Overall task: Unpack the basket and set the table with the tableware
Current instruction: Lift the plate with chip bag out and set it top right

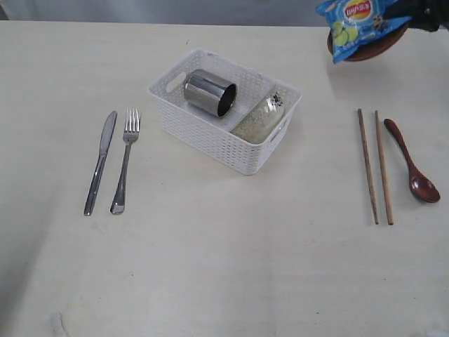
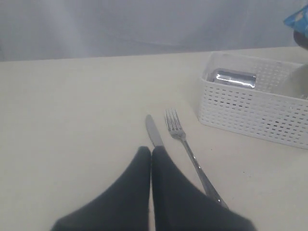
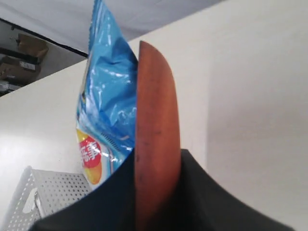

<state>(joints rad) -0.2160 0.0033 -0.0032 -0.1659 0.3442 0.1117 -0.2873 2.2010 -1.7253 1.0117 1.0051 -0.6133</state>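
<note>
Knife [image 1: 99,163], fork [image 1: 124,163] laid near-left; chopsticks [image 1: 375,167], spoon [image 1: 412,163] right. Cup [image 1: 208,93], bowl [image 1: 259,119] not yet out of basket [image 1: 210,133], mid table [image 1: 224,267]. My R gripper [image 3: 156,163] clamps plate [image 3: 156,120] w/ chip bag [image 3: 108,96], aloft far right. L gripper [image 2: 151,151] closed, empty. Approx half done, I reckon.

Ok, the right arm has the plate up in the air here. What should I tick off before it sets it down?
1. Right pincer clamped on the brown plate: ok.
2. Plate free of extras: not ok, the blue chip bag lies on it.
3. Bare table open beside the chopsticks: ok.
4. Left pincer shut, empty, apart from the basket: ok.
5. Basket emptied: not ok, the steel cup and bowl lie inside.
</note>
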